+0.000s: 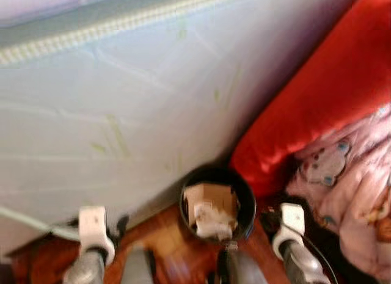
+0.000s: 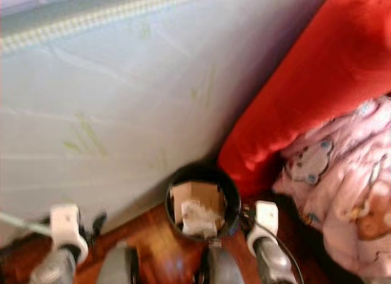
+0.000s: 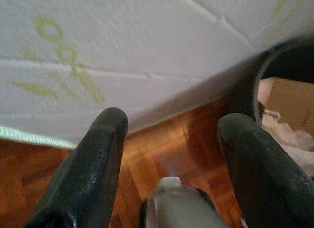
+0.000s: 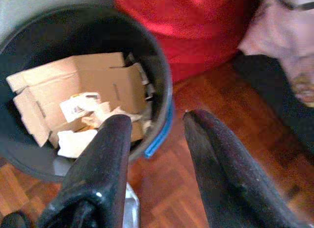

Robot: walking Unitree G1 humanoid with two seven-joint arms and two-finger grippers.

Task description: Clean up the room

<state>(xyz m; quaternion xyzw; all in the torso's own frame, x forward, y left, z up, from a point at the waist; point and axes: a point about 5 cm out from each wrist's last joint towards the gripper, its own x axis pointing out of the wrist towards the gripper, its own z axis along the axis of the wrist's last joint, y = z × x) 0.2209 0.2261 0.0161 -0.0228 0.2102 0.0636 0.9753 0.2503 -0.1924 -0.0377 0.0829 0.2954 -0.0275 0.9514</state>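
Bin (image 1: 218, 201), black, round, open-topped: the landmark for this entry. It stands on the wooden parquet floor (image 4: 230, 139), close against the side of a pale quilted mattress (image 1: 122, 101) with faint green print.

Contents: a flattened brown cardboard box (image 4: 78, 88) and crumpled white paper (image 4: 83, 122), filling the lower part; room remains above them. A blue band (image 4: 162, 132) shows along the outer rim.

Beside the bin, on the side away from the mattress: a large red cushion (image 1: 317, 94), and beyond that a pink fabric item with a cartoon print (image 1: 348, 180), lying over a dark patch of floor.

Left gripper (image 3: 171, 164): low over bare floor between the mattress edge and the bin, fingers spread wide, nothing between them.

Right gripper (image 4: 157, 159): just beside the bin rim, on the cushion side, fingers parted moderately, nothing held.

Step in hand, as a judgement: both grippers empty at the bin suggests the robot stands between a drop-off and the next pick-up.

Next move, as a judgement: locate loose rubbish or stray items, most likely by turning from the bin; the blurred head views call for a steady look before any reach. The pink fabric near the bin is a candidate for tidying, soft and likely to drape when lifted.
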